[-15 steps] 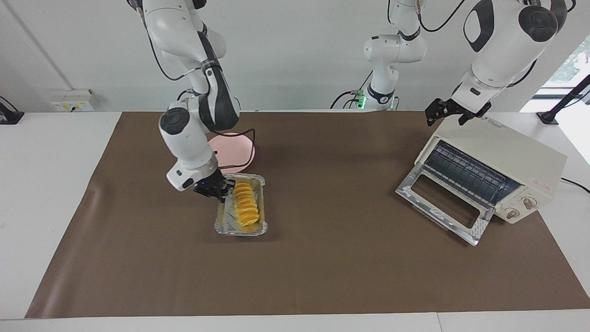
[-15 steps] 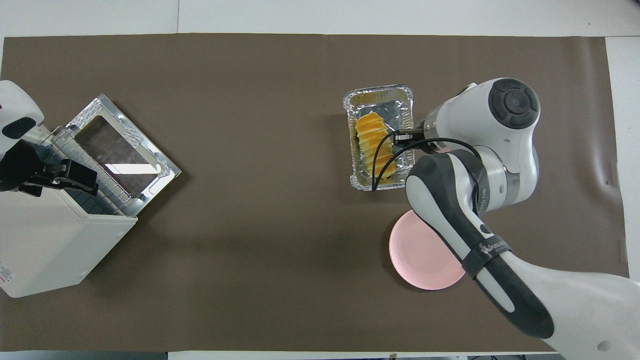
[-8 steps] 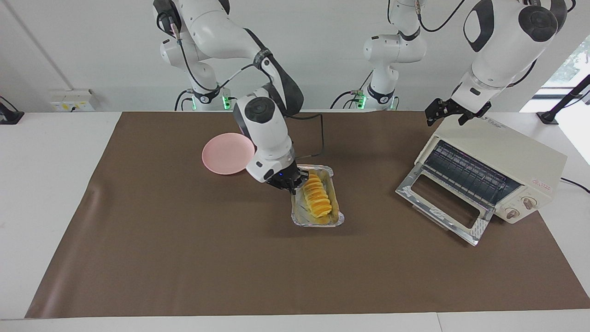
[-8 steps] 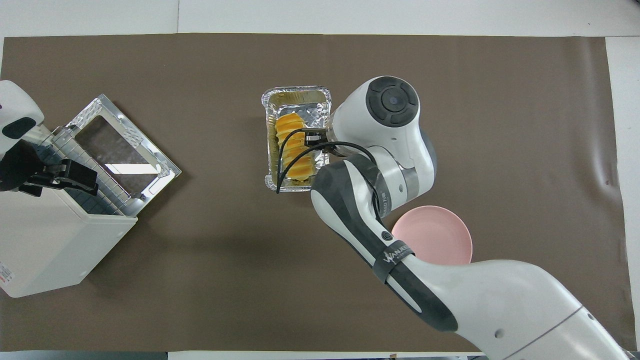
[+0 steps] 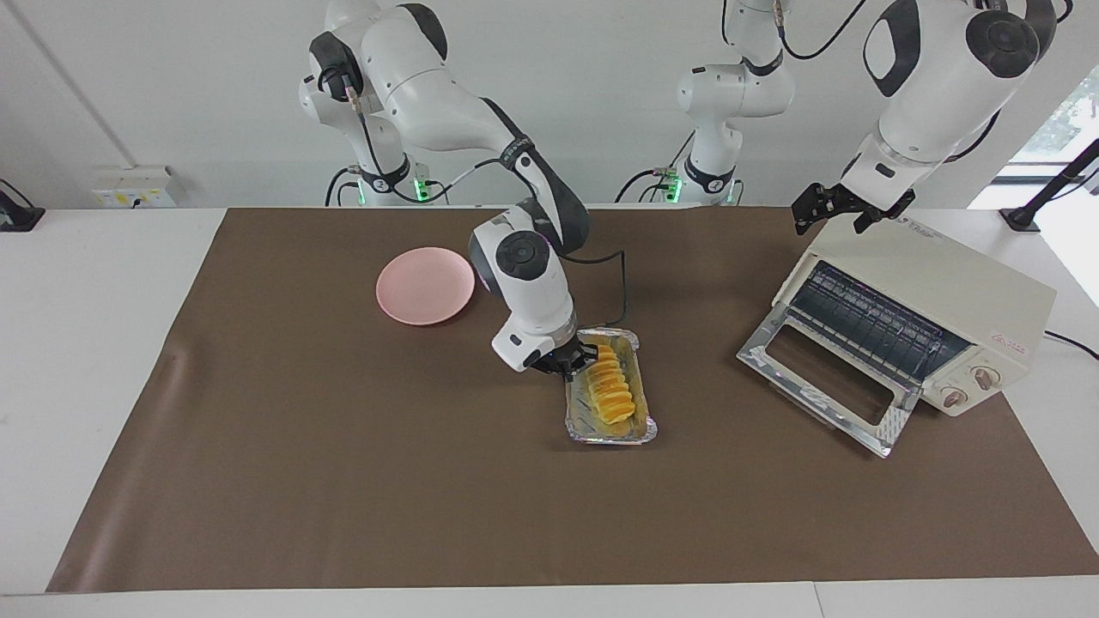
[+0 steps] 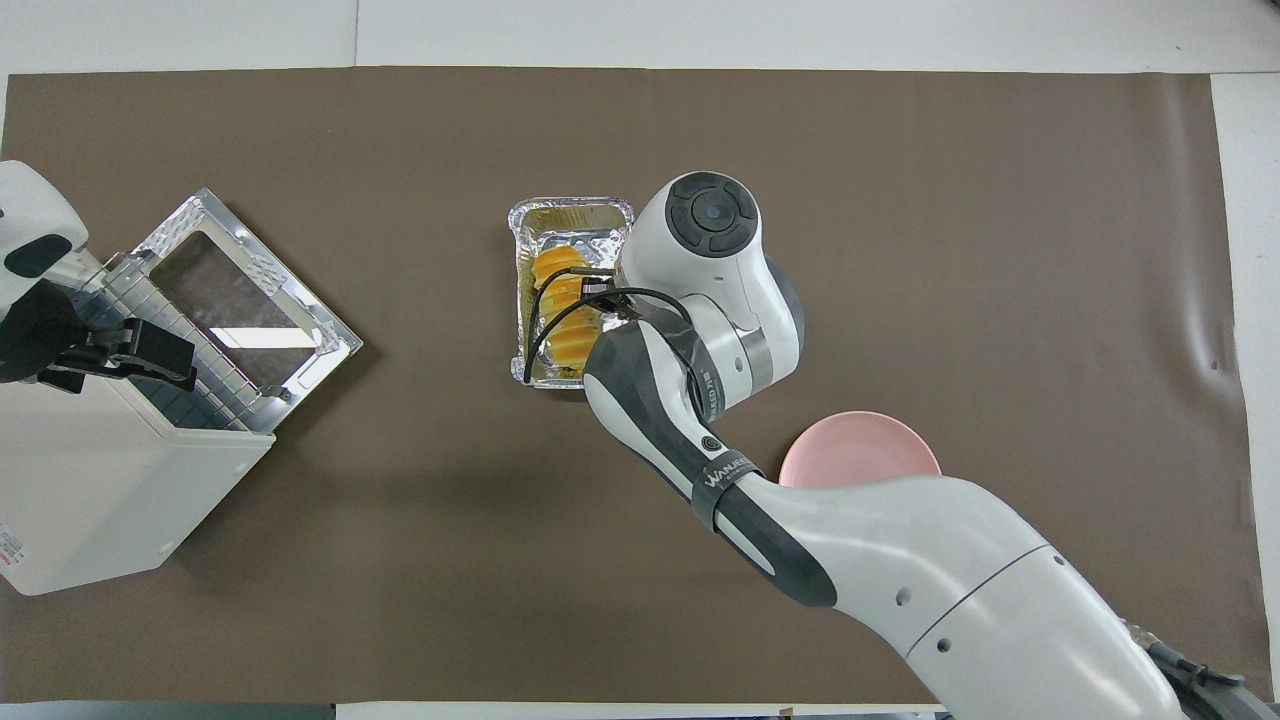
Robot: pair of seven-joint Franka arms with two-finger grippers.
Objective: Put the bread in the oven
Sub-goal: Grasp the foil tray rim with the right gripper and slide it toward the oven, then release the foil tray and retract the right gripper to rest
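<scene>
Two grippers show: the right gripper point(image 5: 573, 364) apparently grips the tray point(image 5: 646, 427) rim mid-frame, bread point(image 5: 613, 388) inside; the left gripper point(image 5: 831, 206) hangs over the open oven point(image 5: 944, 292) upper right, grip unclear.

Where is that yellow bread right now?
The bread lies in the foil tray mid-table, between the pink plate and the open oven, with the right gripper at the tray.
</scene>
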